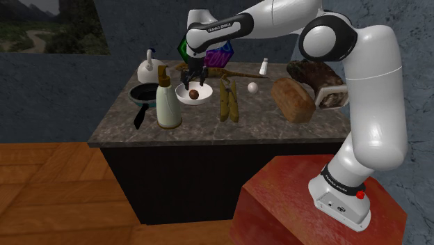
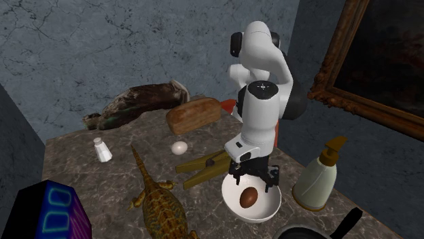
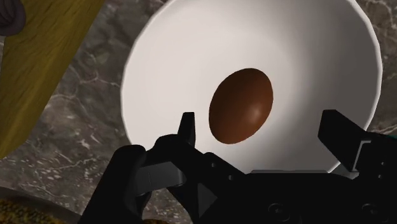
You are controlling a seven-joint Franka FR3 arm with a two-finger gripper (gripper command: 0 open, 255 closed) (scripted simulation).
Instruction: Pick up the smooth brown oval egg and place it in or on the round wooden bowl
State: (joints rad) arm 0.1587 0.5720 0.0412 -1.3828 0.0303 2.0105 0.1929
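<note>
My fingers (image 3: 186, 130) stand wide apart and hold nothing. One is on either side of the brown egg (image 3: 242, 105), and neither touches it. The egg lies on its side at the bottom of the round bowl (image 3: 153, 60), which is drawn plain white here rather than wooden. In the shoulder view the bowl sits toward the far middle of the dark stone desk (image 1: 278, 129). A cream pump bottle (image 1: 167, 104) stands just beside it on that view's left, and a yellowish wooden peg (image 1: 228, 103) lies near on the right.

I judge the placing itself finished, so the step in hand is getting clear without upsetting it. The way to do that well is to lift straight up along my own axis, at this same width, so that neither tip brushes the egg or hooks the rim. In the second exterior view my tips seem to hang about level with the rim, though I can't be sure they are above it. So I should make no sideways move until I am plainly higher. The egg is smooth and would roll at a nudge, but the bowl's curved wall should bring it back to the middle. Once high, I should swing away from the bottle, which is tall and looks easy to tip.
</note>
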